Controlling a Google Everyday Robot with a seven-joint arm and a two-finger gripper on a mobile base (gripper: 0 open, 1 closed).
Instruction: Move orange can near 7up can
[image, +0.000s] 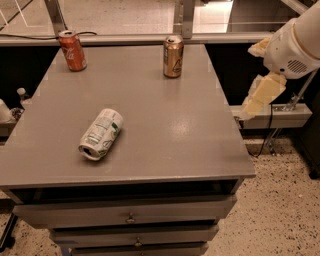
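1. Currently, the golden-orange metallic drink can (173, 56) stands upright on the flat grey tabletop (170, 125), close to the far edge and right of centre.
2. The white drink can with green markings (101, 134) lies on its side in the left front part of the tabletop. Its open end points toward the front edge. It is well apart from the orange can.
3. A red cola can (73, 50) stands upright near the far left corner, well apart from both other cans.
4. The surface between the orange can and the white can is bare. The right half of the tabletop, up to its right and front edges, carries nothing but the orange can.
5. The cream-coloured gripper (251, 107) hangs from the white robot arm (295, 45) beyond the right edge of the tabletop, outside the surface and touching no can. The gripper is open.
6. Grey drawers with small knobs (130, 217) sit beneath the front edge. Speckled floor (280, 200) lies to the right.
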